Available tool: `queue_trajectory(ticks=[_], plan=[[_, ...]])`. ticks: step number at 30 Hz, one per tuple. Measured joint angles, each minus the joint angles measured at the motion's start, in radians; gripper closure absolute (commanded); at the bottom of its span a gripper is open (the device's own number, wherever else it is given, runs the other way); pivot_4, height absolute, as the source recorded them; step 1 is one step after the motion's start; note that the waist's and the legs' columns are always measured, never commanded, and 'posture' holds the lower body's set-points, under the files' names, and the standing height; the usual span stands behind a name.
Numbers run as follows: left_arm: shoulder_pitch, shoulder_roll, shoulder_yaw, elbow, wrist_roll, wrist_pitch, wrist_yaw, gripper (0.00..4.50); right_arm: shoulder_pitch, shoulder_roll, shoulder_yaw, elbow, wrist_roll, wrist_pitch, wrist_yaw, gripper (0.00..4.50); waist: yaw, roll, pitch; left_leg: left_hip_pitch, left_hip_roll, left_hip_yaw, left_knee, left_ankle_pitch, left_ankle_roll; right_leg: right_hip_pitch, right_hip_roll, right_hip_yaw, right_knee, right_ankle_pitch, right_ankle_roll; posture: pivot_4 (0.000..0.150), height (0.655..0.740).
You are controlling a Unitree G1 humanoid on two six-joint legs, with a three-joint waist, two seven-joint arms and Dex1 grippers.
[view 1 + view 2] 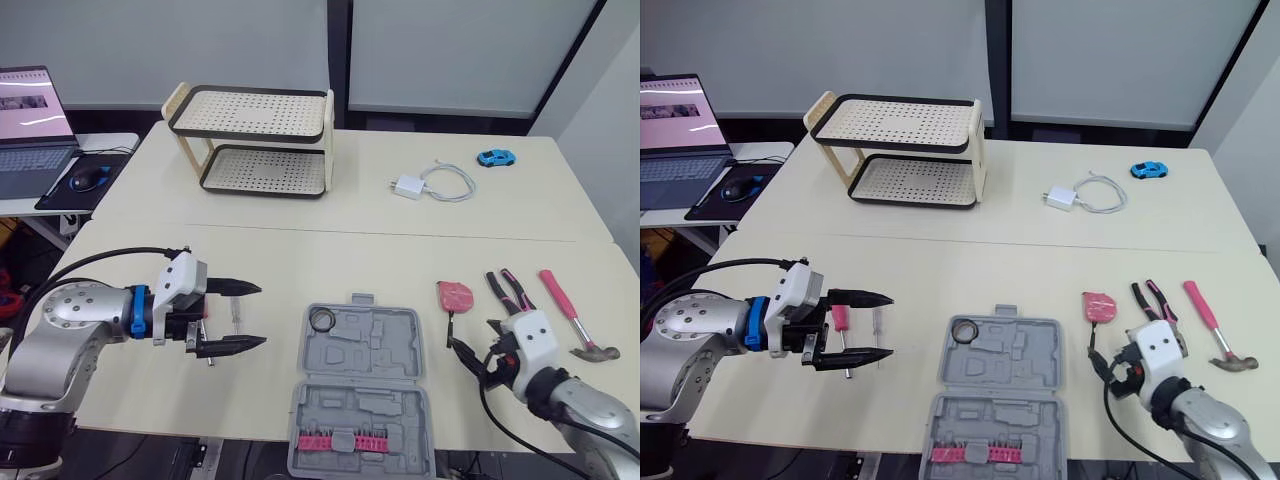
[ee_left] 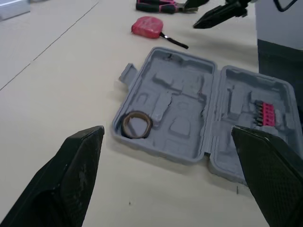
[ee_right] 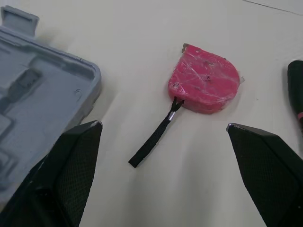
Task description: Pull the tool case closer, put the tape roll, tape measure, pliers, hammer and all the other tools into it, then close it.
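Note:
The grey tool case (image 1: 385, 345) lies open near the table's front edge, with the tape roll (image 1: 321, 319) in its far left corner and a row of pink bits (image 1: 343, 441) in the near half. My left gripper (image 1: 258, 315) hovers open left of the case, above a pink-handled screwdriver (image 1: 840, 318). To the right of the case lie the pink tape measure (image 3: 206, 85), the pliers (image 1: 510, 290) and the pink-handled hammer (image 1: 570, 312). My right gripper (image 3: 163, 125) is open just short of the tape measure, its strap between the fingers.
A two-tier perforated rack (image 1: 255, 140) stands at the back left of the table. A white charger with cable (image 1: 408, 187) and a blue toy car (image 1: 495, 158) lie at the back right. A laptop (image 1: 30, 120) and mouse (image 1: 88, 178) sit on a side desk.

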Motion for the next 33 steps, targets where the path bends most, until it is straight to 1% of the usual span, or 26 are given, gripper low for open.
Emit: queue_trajectory(ticks=[3, 6, 13, 16, 19, 21, 26, 33], plan=[[-0.032, -0.029, -0.042, 0.0, -0.002, -0.007, -0.021, 0.04, -0.056, 0.06, 0.049, 0.055, -0.044, 0.018, -0.083, 0.0, 0.0, 0.0, 0.0, 0.0, 0.0, -0.001, 0.0, 0.0, 0.0, 0.0, 0.0, 0.0, 0.001, 0.0, 0.0, 0.15, 0.735], [-0.068, -0.064, -0.068, 0.003, -0.002, -0.026, -0.036, 0.04, -0.092, 0.112, 0.061, 0.12, -0.073, 0.018, -0.131, 0.0, 0.0, 0.0, 0.0, 0.0, 0.0, -0.001, 0.0, 0.0, 0.0, 0.0, 0.0, 0.0, 0.001, 0.0, 0.0, 0.15, 0.735], [-0.09, -0.1, -0.104, 0.041, 0.008, -0.066, -0.053, 0.04, -0.137, 0.153, 0.072, 0.191, -0.102, 0.017, -0.16, 0.0, -0.001, 0.0, 0.0, 0.0, 0.0, -0.001, 0.0, 0.0, 0.0, 0.0, 0.001, 0.0, 0.001, 0.0, 0.0, 0.15, 0.735], [-0.09, -0.104, -0.115, 0.065, 0.018, -0.089, -0.055, 0.0, -0.154, 0.176, 0.068, 0.216, -0.111, 0.021, -0.178, 0.57, -0.001, 0.001, 0.0, 0.0, 0.0, -0.001, 0.0, 0.0, 0.0, 0.0, 0.001, 0.0, 0.001, 0.0, 0.0, 0.15, 0.735], [-0.089, -0.109, -0.123, 0.087, 0.029, -0.114, -0.058, 0.0, -0.156, 0.184, 0.067, 0.218, -0.117, 0.024, -0.183, 1.55, -0.001, 0.0, 0.0, 0.0, 0.0, -0.001, 0.0, 0.0, 0.0, 0.0, 0.001, -0.001, 0.001, 0.0, 0.0, 0.15, 0.735], [-0.089, -0.114, -0.124, 0.112, 0.039, -0.14, -0.065, 0.0, -0.157, 0.186, 0.067, 0.22, -0.121, 0.022, -0.186, 2.03, -0.001, 0.001, 0.0, 0.001, 0.0, -0.001, 0.0, 0.0, 0.0, 0.0, 0.001, 0.0, 0.001, 0.0, 0.0, 0.15, 0.735], [-0.083, -0.141, -0.146, 0.133, 0.047, -0.183, -0.081, 0.0, -0.169, 0.193, 0.069, 0.23, -0.132, 0.022, -0.19, 2.83, -0.002, 0.001, 0.0, 0.001, 0.0, -0.001, 0.0, 0.0, 0.0, 0.0, 0.001, 0.0, 0.001, 0.0, 0.0, 0.15, 0.735], [-0.089, -0.176, -0.161, 0.129, 0.04, -0.191, -0.084, 0.0, -0.17, 0.188, 0.066, 0.23, -0.14, 0.023, -0.189, 4.26, -0.006, 0.001, -0.001, 0.0, 0.0, -0.002, 0.0, 0.0, 0.0, 0.0, 0.001, 0.0, 0.001, 0.0, 0.0, 0.15, 0.735]])
